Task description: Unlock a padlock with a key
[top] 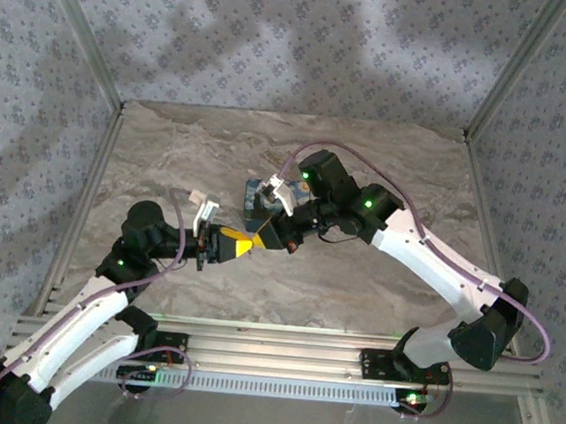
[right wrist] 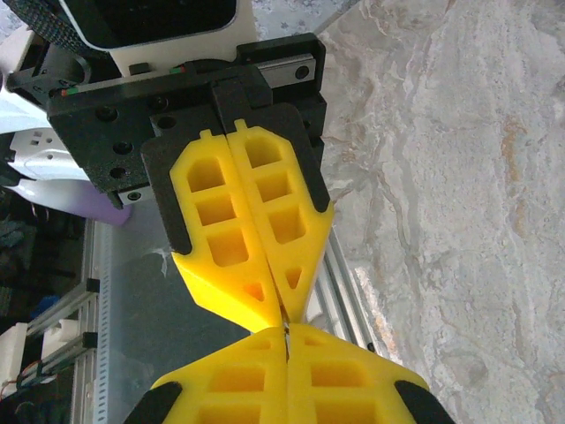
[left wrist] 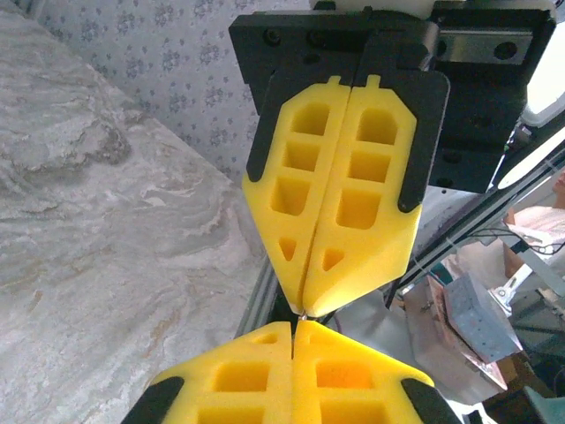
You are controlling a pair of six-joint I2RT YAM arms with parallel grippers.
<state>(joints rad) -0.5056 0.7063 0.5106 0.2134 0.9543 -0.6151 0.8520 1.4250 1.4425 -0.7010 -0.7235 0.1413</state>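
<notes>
Tips of left jaws and right jaws meet nose to nose above the tabletop [top: 376,280], both clenched. A thin sliver [right wrist: 287,329] at their seam may be the key, lying along the arms' shared line; I cannot tell which side holds it. I cannot make out the padlock for sure; a blue-grey block [top: 256,198] beside the right wrist might be it

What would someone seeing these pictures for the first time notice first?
The left gripper and right gripper meet tip to tip above the middle of the marble table, their bright yellow jaws both shut. Patterned walls close in the table on three sides.
</notes>
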